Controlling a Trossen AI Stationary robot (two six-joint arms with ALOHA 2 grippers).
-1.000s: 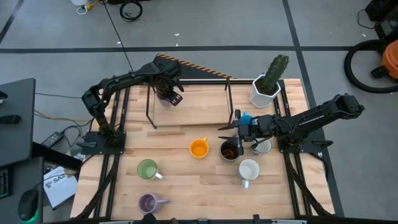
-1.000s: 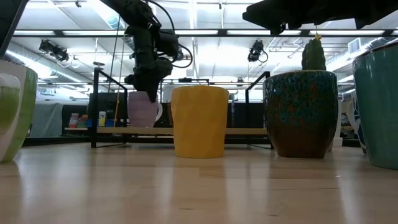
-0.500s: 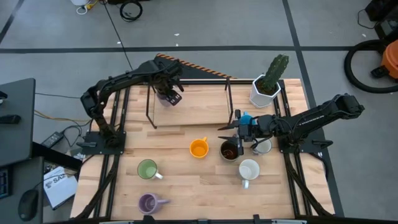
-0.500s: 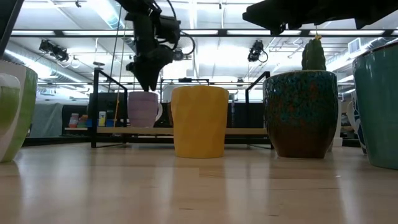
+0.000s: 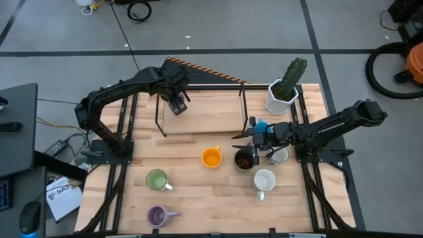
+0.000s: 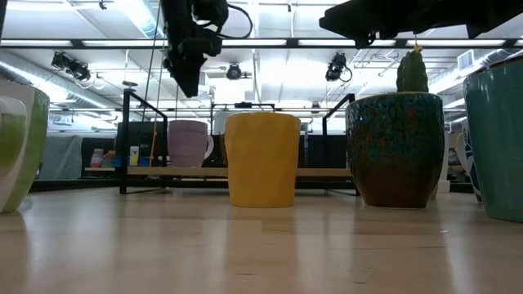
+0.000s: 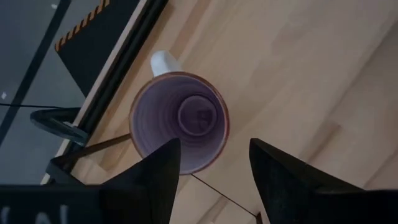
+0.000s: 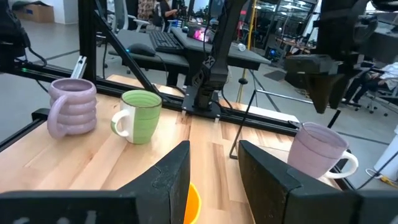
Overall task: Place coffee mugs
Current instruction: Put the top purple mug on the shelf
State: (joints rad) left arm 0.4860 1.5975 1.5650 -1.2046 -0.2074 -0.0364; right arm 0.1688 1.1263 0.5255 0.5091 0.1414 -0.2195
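Left jaws (image 7: pixel 208 177): half open and empty, hanging straight above the purple mug (image 7: pixel 179 121), clear of its rim; in the high view they (image 5: pixel 177 104) sit over the far left part of the surface.
Right jaws (image 8: pixel 211 163): partly apart with nothing between them; in the high view they (image 5: pixel 246 140) hover mid-surface, just beyond the dark brown mug (image 5: pixel 244 159).
Purple mug on rack: stands upright on the low rack shelf (image 6: pixel 245 171) at the far side, handle out to one side, touching no finger.
Rack (image 5: pixel 198 112): thin black frame across the far half of the surface (image 5: pixel 198 198).
Mugs not yet on the rack: orange mug (image 5: pixel 211 157) at centre with the dark brown one just to its right; a white mug (image 5: pixel 264 180) nearer and to the right; a second white mug (image 5: pixel 281 155) partly hidden under the right arm; green mug (image 5: pixel 156 180) near left; a second purple mug (image 5: pixel 157 215) at the near edge.
Blue mug: a blue patch shows at the right wrist, too hidden to tell what it is.
Cactus pot (image 5: pixel 283 96): far right corner, apart from the work.
Step in hand: judged as a release just completed, with one mug delivered to the shelf.
Progress: early, most mugs wait on the near half.
Next move calls for: lifting the left arm free without clipping the rim or the rack bars, then heading to a near mug, likely green or orange, and gripping its wall upright.
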